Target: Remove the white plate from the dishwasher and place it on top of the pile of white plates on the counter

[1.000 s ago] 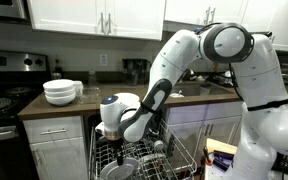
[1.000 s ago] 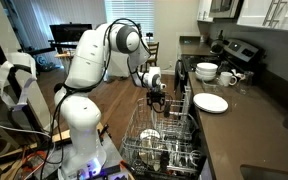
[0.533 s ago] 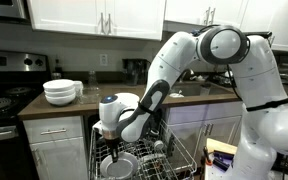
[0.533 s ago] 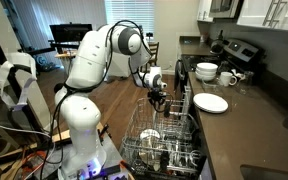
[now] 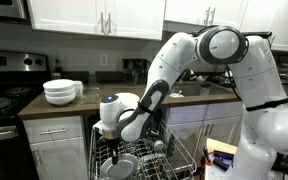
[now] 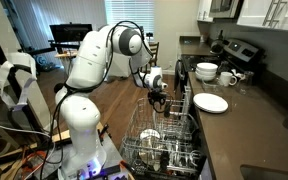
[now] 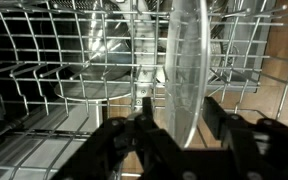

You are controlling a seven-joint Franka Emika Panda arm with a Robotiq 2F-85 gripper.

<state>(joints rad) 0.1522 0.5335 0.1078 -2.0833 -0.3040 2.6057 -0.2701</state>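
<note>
**A:** What has moved in the last second?

**B:** Very little. In both exterior views the arm holds almost the same pose as a second ago. The gripper (image 5: 114,152) is down inside the dishwasher (image 6: 166,140), low in the frame, with at most a slight settling I can't be sure of.

**A:** And the fingers (image 7: 134,140)?

**B:** Spread apart. In the wrist view the white plate (image 7: 184,60) stands on edge in the wire rack (image 7: 44,70), right of centre. One dark finger lies on each side of its lower rim. I can't tell whether either is touching it yet (the right one seems to leave a gap).

**A:** So what does the stillness mean?

**B:** I judge the approach is finished and the squeeze comes next. Nothing has been lifted. The pile of white plates (image 6: 211,103) waits on the counter (image 6: 246,128), at the right of the frame, near the bowls (image 6: 206,71).

**A:** Any worry?

**B:** A thin, smooth rim may swing in a pinch, and the rack's wires could catch it on the way up.
</note>
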